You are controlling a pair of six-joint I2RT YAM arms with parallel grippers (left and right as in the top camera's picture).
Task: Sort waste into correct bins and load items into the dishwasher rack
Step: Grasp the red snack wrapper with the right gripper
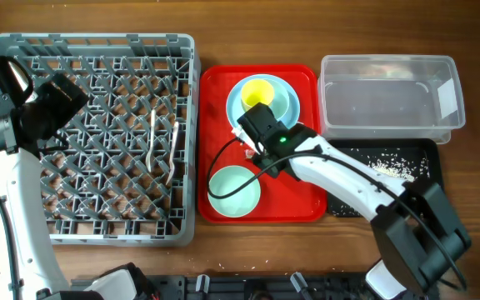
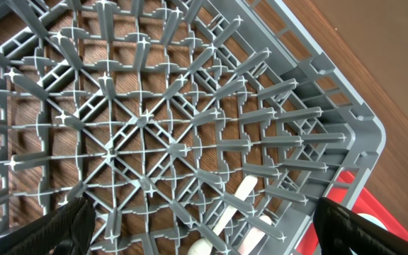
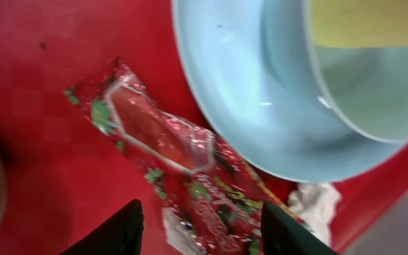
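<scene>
Found red snack wrapper (image 3: 168,142) lying flat on red tray (image 1: 215,100), just beside rim of light blue plate (image 3: 225,92). Noted crumpled white napkin (image 3: 316,204) at plate's edge, near wrapper's far end.

Recorded right gripper (image 3: 200,232) directly over wrapper, jaws parted, wrapper's end lying between the tips. Cannot tell whether tips touch it; nothing clamped.

Saw yellow cup (image 1: 257,90) on plate and pale green bowl (image 1: 233,190) on same tray, toward its front.

Logged rice scraps (image 1: 390,169) in black tray (image 1: 427,154), right of red tray, with clear tub (image 1: 332,92) behind.

Logged two white cutlery pieces (image 1: 152,133) lying in dishwasher rack (image 1: 98,42), left of red tray.

Noted left gripper (image 2: 204,234) above rack, jaws wide apart, holding nothing.
</scene>
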